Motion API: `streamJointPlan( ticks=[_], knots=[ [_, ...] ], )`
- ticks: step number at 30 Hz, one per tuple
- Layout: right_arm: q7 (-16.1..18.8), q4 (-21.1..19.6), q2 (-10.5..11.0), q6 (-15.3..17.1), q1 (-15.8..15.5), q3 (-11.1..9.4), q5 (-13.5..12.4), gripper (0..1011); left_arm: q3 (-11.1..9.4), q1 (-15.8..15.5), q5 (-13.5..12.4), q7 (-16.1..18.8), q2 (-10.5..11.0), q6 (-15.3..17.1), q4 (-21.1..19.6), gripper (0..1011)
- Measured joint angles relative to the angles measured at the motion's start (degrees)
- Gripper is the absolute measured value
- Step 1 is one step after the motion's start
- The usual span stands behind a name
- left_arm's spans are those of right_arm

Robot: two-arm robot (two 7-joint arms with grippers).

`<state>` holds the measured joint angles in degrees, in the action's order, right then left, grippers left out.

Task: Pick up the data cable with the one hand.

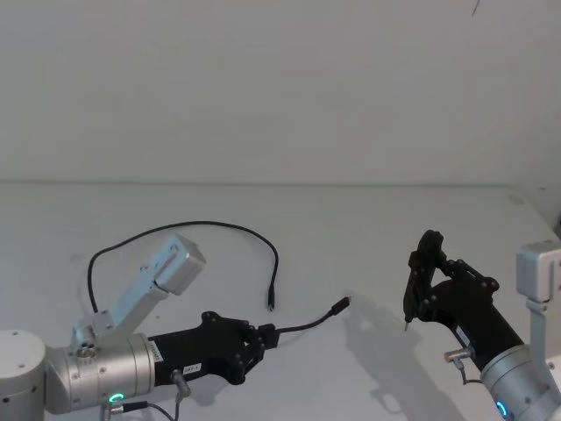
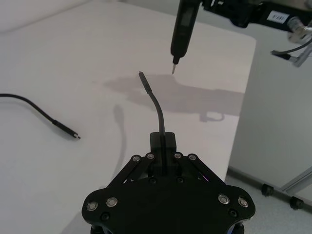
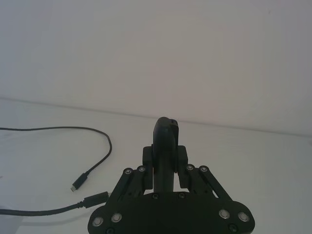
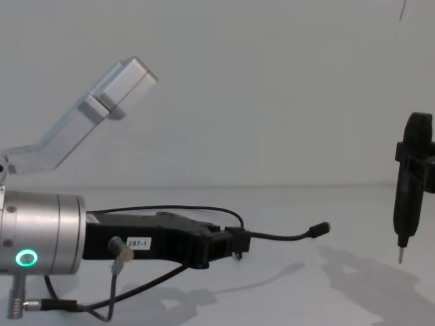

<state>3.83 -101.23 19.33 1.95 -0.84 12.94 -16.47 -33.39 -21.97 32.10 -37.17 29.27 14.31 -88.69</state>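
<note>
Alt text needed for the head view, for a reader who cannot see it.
The left gripper is shut on the data cable near one plug, which juts out to the right; the rest loops across the white table. At right, the right gripper holds a pen-shaped tool tip down.

Head above, chest low, shared cable (image 1: 277,263) (image 4: 279,237)

Matt black data cable (image 2: 158,108), brushed silver metal wrist (image 4: 41,234), smooth matt white table (image 1: 368,237).
</note>
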Motion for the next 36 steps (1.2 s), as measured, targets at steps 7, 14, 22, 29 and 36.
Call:
streamJointPlan(
  ticks=[7, 14, 22, 29, 36],
  knots=[
    [0.13, -0.06, -0.13, -0.09, 0.04, -0.06, -0.05, 279, 0.03, 0.28, 0.71, -0.37, 0.67, -0.18, -1.25, 40],
    [1.02, -1.25, -1.16, -0.85, 0.97, -0.51, -1.3, 279, 0.03, 0.45, 1.12, -0.58, 1.03, -0.28, -1.96, 40],
    [2.38, -2.79, -2.91, -0.45, 2.98, -0.96, -4.12, 279, 0.03, 0.55, 1.41, -0.72, 1.3, -0.34, -2.44, 40],
    [3.59, -3.49, -4.08, 1.06, 4.17, -0.97, -6.27, 279, 0.03, 0.58, 1.52, -0.78, 1.4, -0.38, -2.64, 40],
    [4.38, -3.68, -4.45, 2.85, 4.63, -0.71, -7.31, 279, 0.03, 0.62, 1.58, -0.81, 1.47, -0.39, -2.78, 40]
  ],
)
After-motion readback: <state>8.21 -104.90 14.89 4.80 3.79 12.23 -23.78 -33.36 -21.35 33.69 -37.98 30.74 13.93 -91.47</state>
